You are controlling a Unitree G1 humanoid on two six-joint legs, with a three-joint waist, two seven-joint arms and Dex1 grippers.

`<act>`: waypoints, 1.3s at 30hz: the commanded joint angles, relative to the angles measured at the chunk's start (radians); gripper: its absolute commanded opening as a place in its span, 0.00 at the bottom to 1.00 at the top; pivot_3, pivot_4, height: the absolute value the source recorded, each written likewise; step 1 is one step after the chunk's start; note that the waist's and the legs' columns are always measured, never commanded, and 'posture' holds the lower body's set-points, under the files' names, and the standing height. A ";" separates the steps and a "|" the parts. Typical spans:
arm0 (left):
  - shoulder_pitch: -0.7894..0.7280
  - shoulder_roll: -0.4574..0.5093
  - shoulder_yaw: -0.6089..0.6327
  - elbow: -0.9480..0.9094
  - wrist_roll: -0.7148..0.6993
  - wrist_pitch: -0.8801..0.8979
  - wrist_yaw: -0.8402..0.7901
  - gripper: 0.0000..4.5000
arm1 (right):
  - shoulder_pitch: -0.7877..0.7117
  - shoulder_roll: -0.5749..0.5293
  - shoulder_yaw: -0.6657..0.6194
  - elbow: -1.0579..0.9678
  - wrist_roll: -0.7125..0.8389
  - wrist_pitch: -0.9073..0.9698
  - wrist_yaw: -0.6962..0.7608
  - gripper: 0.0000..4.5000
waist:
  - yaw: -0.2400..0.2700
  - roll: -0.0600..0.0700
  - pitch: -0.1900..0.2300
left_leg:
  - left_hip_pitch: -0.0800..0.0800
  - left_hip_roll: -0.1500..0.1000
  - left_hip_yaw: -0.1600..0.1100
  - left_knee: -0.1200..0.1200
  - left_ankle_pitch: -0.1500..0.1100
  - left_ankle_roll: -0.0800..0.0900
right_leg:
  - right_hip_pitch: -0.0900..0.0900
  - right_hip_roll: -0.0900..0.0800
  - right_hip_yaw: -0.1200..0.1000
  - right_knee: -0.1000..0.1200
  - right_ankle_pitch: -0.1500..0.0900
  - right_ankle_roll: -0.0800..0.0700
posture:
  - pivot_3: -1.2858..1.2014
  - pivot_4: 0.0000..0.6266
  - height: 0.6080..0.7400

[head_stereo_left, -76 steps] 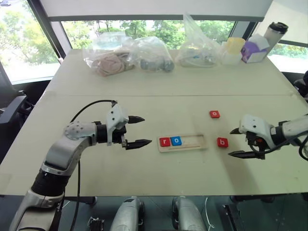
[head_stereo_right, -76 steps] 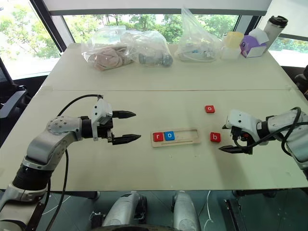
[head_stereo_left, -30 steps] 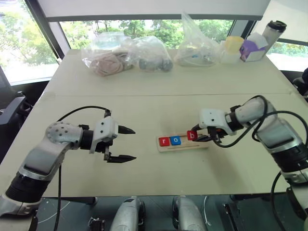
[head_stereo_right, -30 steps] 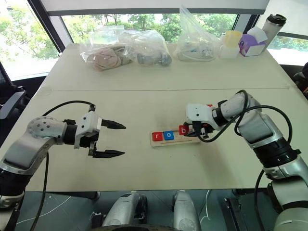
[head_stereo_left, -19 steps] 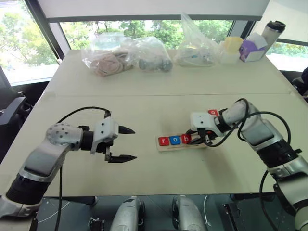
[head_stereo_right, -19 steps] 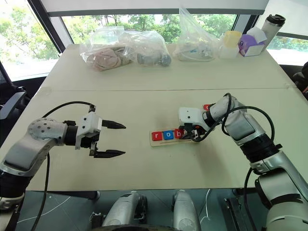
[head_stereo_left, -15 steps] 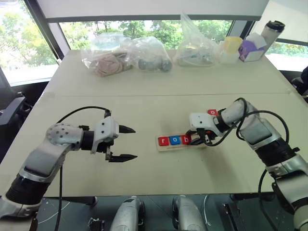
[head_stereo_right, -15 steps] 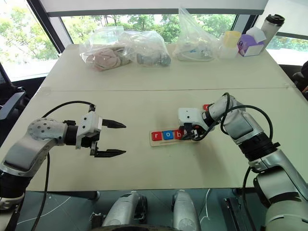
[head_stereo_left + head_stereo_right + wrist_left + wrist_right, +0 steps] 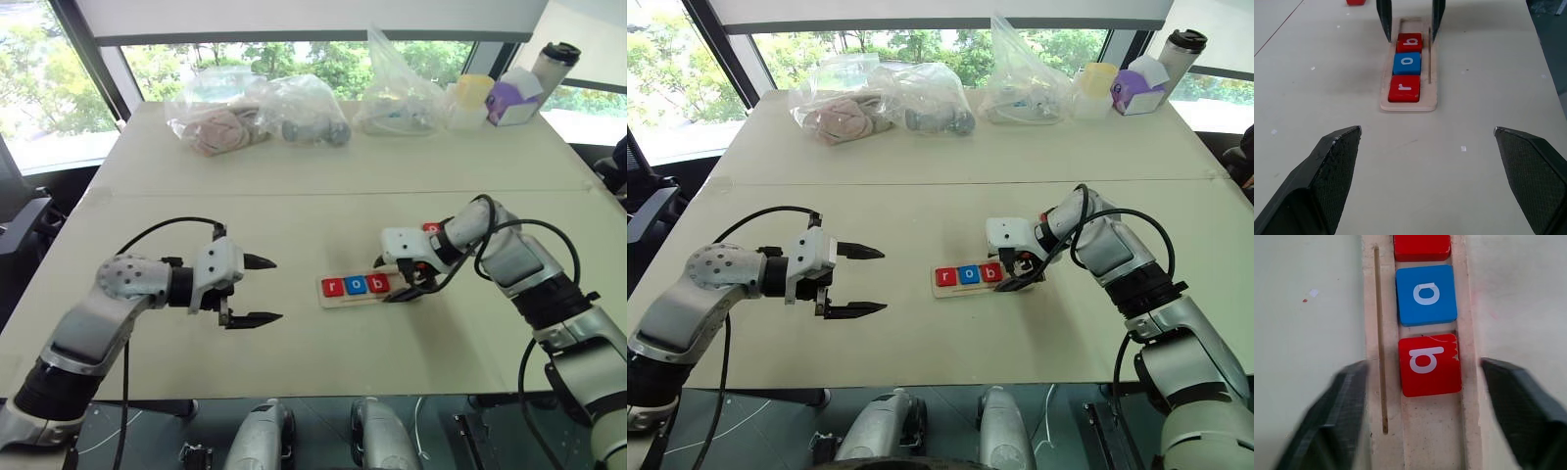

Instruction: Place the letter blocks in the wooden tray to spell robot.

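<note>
While your right gripper (image 9: 394,279) hangs over the wooden tray (image 9: 370,287), tipped steeply down from the right with the elbow bent outward, its fingers (image 9: 1337,416) are spread apart, one on each side of the tray, and pinch nothing. The red b block (image 9: 1430,364) lies flat in the tray between them, free of both fingers.

Your left gripper (image 9: 263,290) hovers above the bare worktop (image 9: 323,211), well to the left of the tray, pointing right toward it and slightly down. Its fingers (image 9: 1327,176) are spread wide and hold nothing.

You have three letter blocks seated in a row at the tray's left end, close together with small gaps between them: a red r block (image 9: 1404,88), a blue o block (image 9: 1407,62), then the red b. Their white lowercase letters read "rob". The right part of the tray is bare wood, and a thin groove runs along one long side.

Another red block (image 9: 431,228) lies on the worktop just beyond your right wrist, partly hidden; you cannot read its letter.

Clear plastic bags (image 9: 260,113) and a few cups (image 9: 561,64) line the worktop's far edge.
</note>
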State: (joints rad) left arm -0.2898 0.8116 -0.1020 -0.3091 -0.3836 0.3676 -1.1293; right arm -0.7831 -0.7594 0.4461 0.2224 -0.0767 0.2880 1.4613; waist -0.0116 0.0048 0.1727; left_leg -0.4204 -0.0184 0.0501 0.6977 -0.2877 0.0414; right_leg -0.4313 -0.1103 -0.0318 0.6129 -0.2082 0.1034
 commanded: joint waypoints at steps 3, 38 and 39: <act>-0.010 -0.008 0.016 -0.025 -0.012 0.000 0.006 1.00 | -0.041 -0.001 -0.030 -0.019 0.000 -0.001 -0.003 0.98 | 0.000 0.000 0.000 | 0.000 0.000 0.000 0.000 0.000 0.000 | 0.000 0.000 0.000 0.000 0.000 0.000 | 0.52 0.24 1.00; -0.025 -0.026 0.006 -0.016 -0.004 0.001 -0.004 1.00 | 0.036 -0.033 -0.095 -0.004 -0.070 -0.128 -0.192 0.98 | 0.000 0.000 0.000 | 0.001 0.001 0.000 0.000 0.000 0.000 | 0.001 0.001 0.000 0.000 0.000 0.000 | 0.52 0.24 1.00; -0.024 -0.025 0.006 -0.016 -0.005 0.001 -0.004 1.00 | 0.035 -0.029 -0.095 -0.008 -0.068 -0.122 -0.192 0.98 | -0.001 0.000 0.000 | 0.001 0.001 0.000 0.000 0.000 0.000 | 0.001 0.001 0.000 0.000 0.000 0.000 | 0.52 0.24 1.00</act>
State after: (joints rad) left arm -0.3042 0.7825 -0.1040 -0.3086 -0.3826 0.3675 -1.1307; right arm -0.7398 -0.7905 0.3750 0.2573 -0.1530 0.1641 1.2685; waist -0.0122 0.0048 0.1729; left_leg -0.4194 -0.0177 0.0500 0.6977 -0.2874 0.0410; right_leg -0.4305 -0.1094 -0.0317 0.6131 -0.2083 0.1033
